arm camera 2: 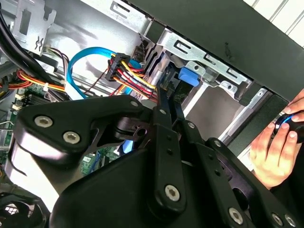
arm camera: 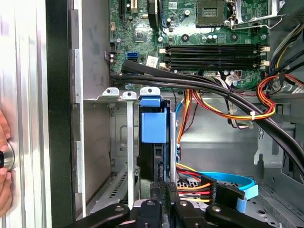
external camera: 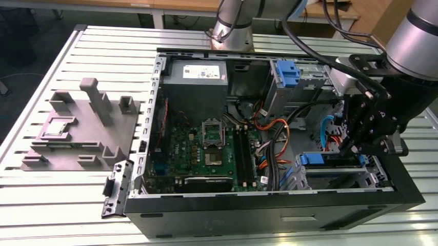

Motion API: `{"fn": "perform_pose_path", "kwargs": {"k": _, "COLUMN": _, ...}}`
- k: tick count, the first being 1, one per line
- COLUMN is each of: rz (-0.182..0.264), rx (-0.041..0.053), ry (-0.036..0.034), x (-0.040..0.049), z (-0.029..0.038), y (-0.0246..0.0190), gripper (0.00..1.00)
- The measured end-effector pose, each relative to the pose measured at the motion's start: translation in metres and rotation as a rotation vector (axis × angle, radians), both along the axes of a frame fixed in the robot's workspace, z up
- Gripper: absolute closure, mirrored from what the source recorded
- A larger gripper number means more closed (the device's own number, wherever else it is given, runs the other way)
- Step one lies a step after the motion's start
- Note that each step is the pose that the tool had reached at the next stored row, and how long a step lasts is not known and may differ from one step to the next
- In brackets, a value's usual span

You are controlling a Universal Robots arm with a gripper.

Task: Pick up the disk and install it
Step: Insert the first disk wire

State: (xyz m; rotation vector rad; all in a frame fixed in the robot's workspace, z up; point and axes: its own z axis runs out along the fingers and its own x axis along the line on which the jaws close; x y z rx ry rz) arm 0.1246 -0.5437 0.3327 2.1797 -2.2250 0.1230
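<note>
Scene: open black desktop computer case [external camera: 274, 210] lying on a slatted pale metal bench [external camera: 102, 46], green motherboard [external camera: 205, 148] exposed inside.

Pincer: black linkage pincer [external camera: 352, 148] reaching down into the case's drive cage [external camera: 335, 177] at the exterior view's right; fingers narrowed onto the rear edge of the disk, apparently holding it.

Disk: flat dark hard drive edged by a blue plastic bracket [arm camera: 154, 124], standing on edge in a slot of the silver drive cage, blue tab toward the cage mouth; seemingly partway in, full seating not confirmable.

Nearby: bundle of red, yellow and orange power wires [arm camera: 199, 178] and a flat light-blue data cable [arm camera: 232, 183] just beside the fingertips [arm camera: 161, 190]; black cables [arm camera: 190, 80] running between the cage and the motherboard.

Doing it well: keep the disk square to the cage rails, press straight along the slot, avoid snagging the wire bundle; judged, not seen.

First wrist view adds: straight look down the slot, blue bracket between the metal dividers.

Second wrist view adds: pincer's linkage from the side, blue tab [arm camera 2: 189, 76] against the cage edge, a person's hand [arm camera 2: 275, 147] resting on a dark object outside the case.

Exterior view adds: grey moulded fixture block [external camera: 82, 128] on the bench, close beside the case.
</note>
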Motion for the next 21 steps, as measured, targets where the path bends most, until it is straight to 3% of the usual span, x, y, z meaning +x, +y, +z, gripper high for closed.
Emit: {"fn": "perform_pose_path", "kwargs": {"k": 21, "rz": -0.009, "rx": -0.0003, "ry": 0.0000, "x": -0.0005, "z": -0.0045, "y": -0.0004, "gripper": 0.83}}
